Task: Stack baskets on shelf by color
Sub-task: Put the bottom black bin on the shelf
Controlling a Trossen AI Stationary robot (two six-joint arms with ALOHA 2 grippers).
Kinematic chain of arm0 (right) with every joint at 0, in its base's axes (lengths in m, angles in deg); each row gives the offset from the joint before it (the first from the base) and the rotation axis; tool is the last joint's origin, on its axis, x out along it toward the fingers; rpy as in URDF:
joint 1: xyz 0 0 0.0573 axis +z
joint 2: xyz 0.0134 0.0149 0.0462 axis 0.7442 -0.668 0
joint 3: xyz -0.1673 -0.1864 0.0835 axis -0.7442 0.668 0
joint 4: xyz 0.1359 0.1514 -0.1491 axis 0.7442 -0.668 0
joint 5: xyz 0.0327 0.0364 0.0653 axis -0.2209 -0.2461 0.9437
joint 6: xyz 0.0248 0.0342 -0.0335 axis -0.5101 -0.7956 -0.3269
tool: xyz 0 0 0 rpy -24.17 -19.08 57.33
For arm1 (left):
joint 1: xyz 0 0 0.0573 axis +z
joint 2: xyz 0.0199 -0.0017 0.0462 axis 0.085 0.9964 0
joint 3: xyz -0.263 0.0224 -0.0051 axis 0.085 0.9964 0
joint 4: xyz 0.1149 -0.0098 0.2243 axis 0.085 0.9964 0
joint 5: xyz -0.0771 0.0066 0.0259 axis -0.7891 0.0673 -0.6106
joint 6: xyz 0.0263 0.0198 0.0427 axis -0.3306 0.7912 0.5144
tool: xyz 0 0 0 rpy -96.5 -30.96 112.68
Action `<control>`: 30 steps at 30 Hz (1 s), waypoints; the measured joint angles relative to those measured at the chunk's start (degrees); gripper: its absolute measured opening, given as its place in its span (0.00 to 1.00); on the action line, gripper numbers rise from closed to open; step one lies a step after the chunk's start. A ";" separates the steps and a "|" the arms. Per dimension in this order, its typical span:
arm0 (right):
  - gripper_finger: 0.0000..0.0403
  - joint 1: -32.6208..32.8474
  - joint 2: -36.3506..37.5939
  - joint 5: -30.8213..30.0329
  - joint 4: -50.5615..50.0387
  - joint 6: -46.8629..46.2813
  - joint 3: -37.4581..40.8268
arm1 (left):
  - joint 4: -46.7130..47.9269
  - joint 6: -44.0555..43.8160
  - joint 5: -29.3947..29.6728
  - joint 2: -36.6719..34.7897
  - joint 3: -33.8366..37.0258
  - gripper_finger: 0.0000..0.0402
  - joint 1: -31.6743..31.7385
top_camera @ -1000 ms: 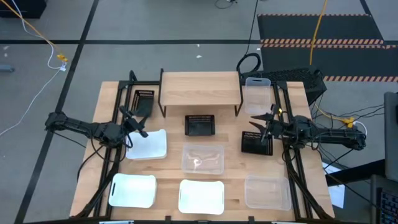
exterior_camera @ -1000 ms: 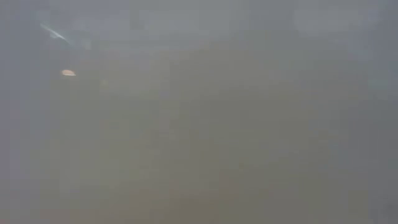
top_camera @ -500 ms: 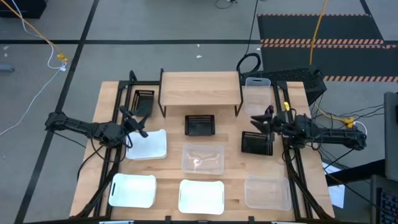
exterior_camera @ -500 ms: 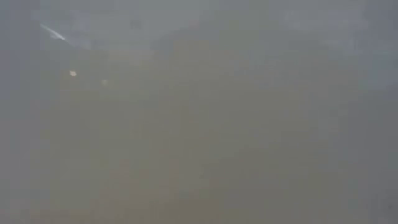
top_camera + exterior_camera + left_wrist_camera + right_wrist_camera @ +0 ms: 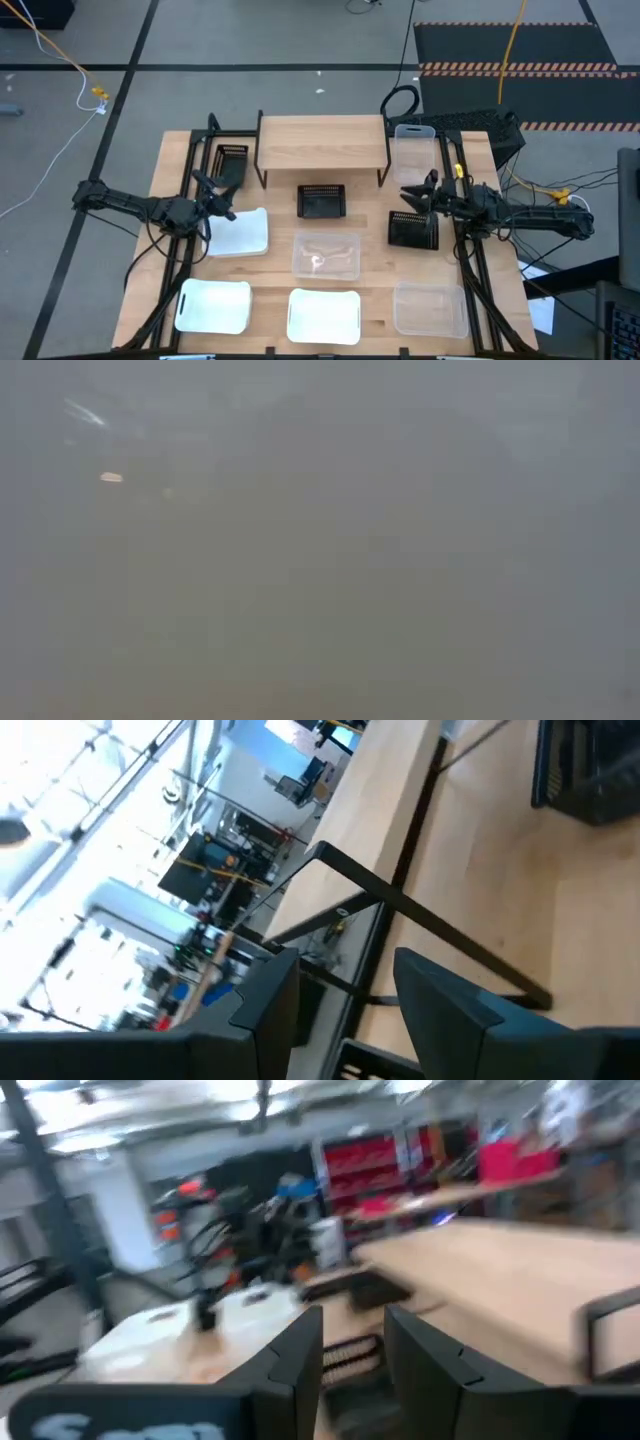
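The shelf [image 5: 322, 140], a light-wood top on black legs, stands at the table's far middle with nothing on it. Black baskets sit left of the shelf [image 5: 232, 160], in front of it [image 5: 321, 201] and at the right [image 5: 413, 230]. White baskets [image 5: 238, 232] [image 5: 213, 305] [image 5: 323, 315] and clear ones [image 5: 326, 255] [image 5: 430, 308] [image 5: 413, 150] rest on the table. My left gripper [image 5: 215, 195] [image 5: 345, 990] hovers part open over the left black basket's near end. My right gripper [image 5: 413, 192] [image 5: 352, 1345] is part open just beyond the right black basket's far edge.
Black arm frames run along the table's left [image 5: 190, 230] and right [image 5: 470, 260] sides. The left wrist view shows the shelf's black leg [image 5: 430, 930] and a black basket [image 5: 590, 770] ahead. The low view shows only grey haze.
My right gripper has shifted slightly toward the table's far edge and turned about its wrist; its wrist view is smeared by motion. The baskets have stayed where they were.
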 joint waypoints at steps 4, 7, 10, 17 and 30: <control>0.26 0.00 -4.17 -0.11 -11.02 -6.61 -2.62 | -0.02 3.50 -0.02 0.00 -0.01 0.42 -0.01; 0.26 0.22 -9.85 0.07 -22.70 -9.92 -8.58 | -0.02 6.75 -0.02 0.00 0.00 0.42 0.00; 0.27 1.00 -15.69 0.12 -30.20 -8.90 -16.84 | 0.04 7.38 -0.09 0.00 0.00 0.42 -0.01; 0.33 1.69 -29.58 0.69 -47.28 3.68 -29.22 | -0.05 5.82 -0.07 0.00 0.00 0.42 0.01; 0.37 8.32 -47.97 8.78 -58.37 11.58 -42.80 | -2.20 1.22 -0.06 -0.01 0.00 0.42 0.01</control>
